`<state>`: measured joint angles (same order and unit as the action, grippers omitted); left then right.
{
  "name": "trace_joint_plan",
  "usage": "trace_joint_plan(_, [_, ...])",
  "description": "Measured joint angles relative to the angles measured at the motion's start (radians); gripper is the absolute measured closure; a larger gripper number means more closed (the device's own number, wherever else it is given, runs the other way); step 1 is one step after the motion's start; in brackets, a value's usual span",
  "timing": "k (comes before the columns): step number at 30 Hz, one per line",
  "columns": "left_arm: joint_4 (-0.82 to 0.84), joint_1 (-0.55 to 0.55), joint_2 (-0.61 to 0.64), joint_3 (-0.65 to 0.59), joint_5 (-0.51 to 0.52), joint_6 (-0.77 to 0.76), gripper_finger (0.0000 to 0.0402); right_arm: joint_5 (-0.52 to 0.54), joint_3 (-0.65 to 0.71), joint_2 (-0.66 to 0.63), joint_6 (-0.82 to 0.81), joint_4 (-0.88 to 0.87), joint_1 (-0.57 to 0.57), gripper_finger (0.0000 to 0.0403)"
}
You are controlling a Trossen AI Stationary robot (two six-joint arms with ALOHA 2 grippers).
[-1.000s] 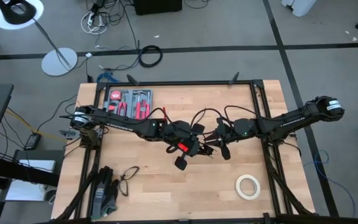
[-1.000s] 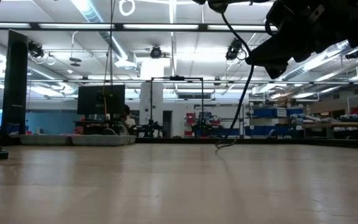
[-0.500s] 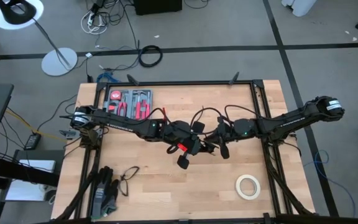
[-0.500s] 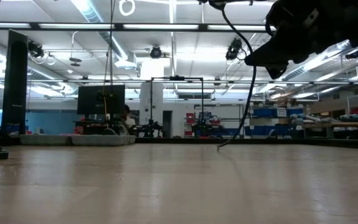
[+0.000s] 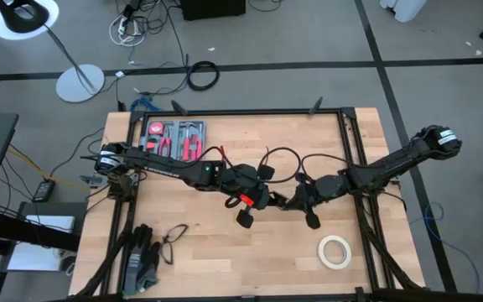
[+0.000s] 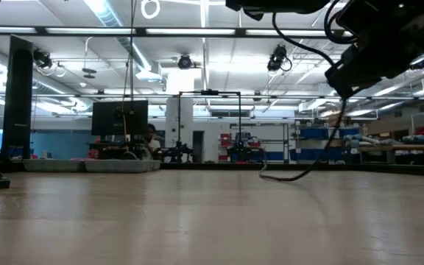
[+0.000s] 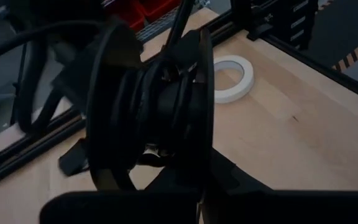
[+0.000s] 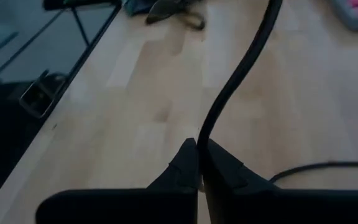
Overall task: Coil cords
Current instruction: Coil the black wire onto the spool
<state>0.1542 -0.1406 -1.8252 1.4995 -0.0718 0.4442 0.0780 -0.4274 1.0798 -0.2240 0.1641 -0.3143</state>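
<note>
The cord is thin and black. Part of it is wound into a thick coil (image 7: 151, 106), which stands right in front of my left gripper (image 5: 251, 204), shut over the table's middle. From there the cord arches in loops (image 5: 277, 155) toward my right gripper (image 5: 298, 204), which is shut on it just right of the left one. Below the right gripper the cord (image 6: 328, 140) hangs slack, and its lower stretch (image 6: 289, 177) lies on the wooden table (image 5: 225, 260). My left gripper is shut at the coil's underside (image 7: 166, 158), and the coil itself hides the place of contact. The coil stands on edge, clear of the table. My right gripper pinches a single strand of the cord (image 8: 202, 144) between its two fingertips, slanting down from the table's right. The cord runs on past the fingers, curving away (image 8: 247, 62), and hangs slack below the hold.
A cream tape roll (image 5: 334, 251) lies near the front right. A tool tray (image 5: 173, 138) with red-handled tools sits at the back left, and black gloves (image 5: 141, 258) at the front left. Black frame rails (image 5: 352, 143) border the table.
My right gripper has swung toward the table's near edge and tipped a little. The cord's hanging stretch has gone along with it, now bending aside at the fingers, while its end stays on the table.
</note>
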Motion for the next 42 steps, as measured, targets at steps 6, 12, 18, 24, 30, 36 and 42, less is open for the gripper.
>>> trace_joint_plan(6, [0.038,0.0,0.0,0.0,0.009,-0.011,0.0402,0.0,0.0,-0.003,0.056,-0.016,-0.083,0.0399])
trace_joint_plan(12, [0.083,0.0,0.0,0.0,0.017,-0.028,0.0402,-0.007,0.0,-0.066,0.106,-0.053,-0.125,0.04])
trace_joint_plan(18, [0.112,0.001,0.0,0.0,0.03,-0.032,0.0402,-0.029,0.0,-0.178,0.088,-0.104,-0.171,0.04])
trace_joint_plan(24, [0.113,0.0,0.0,0.001,0.052,-0.031,0.0402,-0.002,0.0,-0.276,0.043,-0.137,-0.24,0.04])
trace_joint_plan(30, [0.095,0.001,0.0,0.001,0.053,-0.041,0.0402,0.02,0.0,-0.339,0.091,-0.121,-0.279,0.04])
trace_joint_plan(36, [0.077,0.002,0.0,0.002,0.048,-0.078,0.0402,-0.011,-0.052,-0.367,0.21,-0.135,-0.261,0.0401])
trace_joint_plan(42, [0.06,0.004,-0.013,0.002,0.024,-0.146,0.0402,-0.062,-0.139,-0.356,0.264,-0.245,-0.21,0.0401])
